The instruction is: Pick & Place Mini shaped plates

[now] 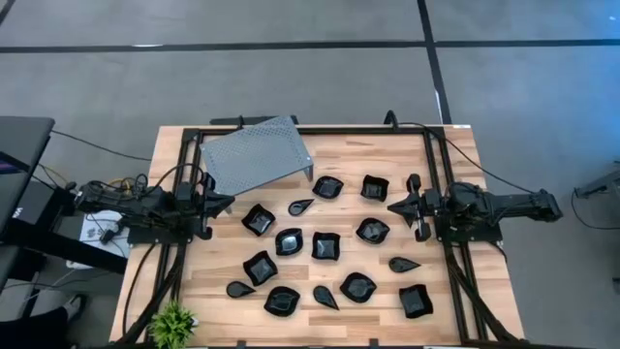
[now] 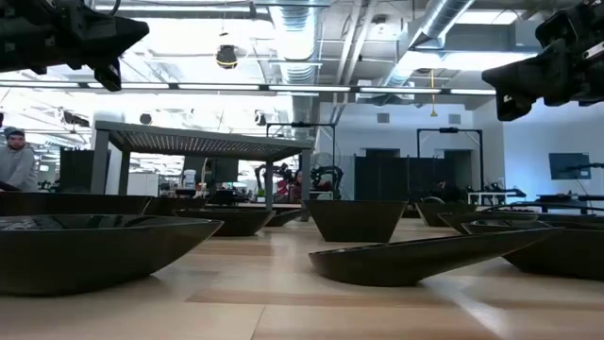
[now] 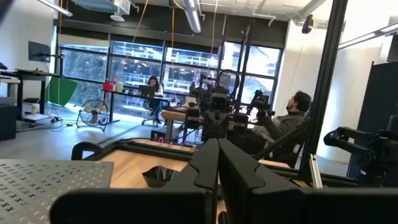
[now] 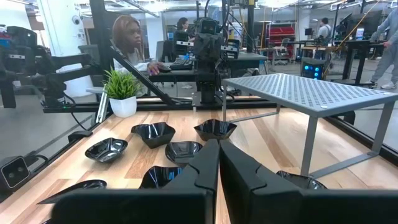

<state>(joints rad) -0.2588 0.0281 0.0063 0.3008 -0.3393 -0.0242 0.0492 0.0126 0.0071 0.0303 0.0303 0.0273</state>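
Note:
Several mini shaped plates [image 1: 325, 245], glossy black, squarish, round and teardrop, lie spread over the wooden table's middle and near part, each resting on its base. My left gripper [image 1: 229, 202] hangs shut above the table's left side, beside the grey perforated stand [image 1: 257, 155], touching nothing. My right gripper [image 1: 392, 206] hangs shut above the right side, next to a plate [image 1: 373, 230], clear of it. In the right wrist view, plates [image 4: 153, 132] lie beyond the shut fingers [image 4: 205, 168]. The left wrist view shows one plate [image 3: 158, 175] past its fingers [image 3: 208, 165].
The grey perforated metal stand [image 4: 308, 93] sits on legs at the table's far left. A black frame [image 1: 436, 165] runs round the table. A small potted plant [image 1: 172, 320] stands at the near left corner. People sit and stand in the room beyond.

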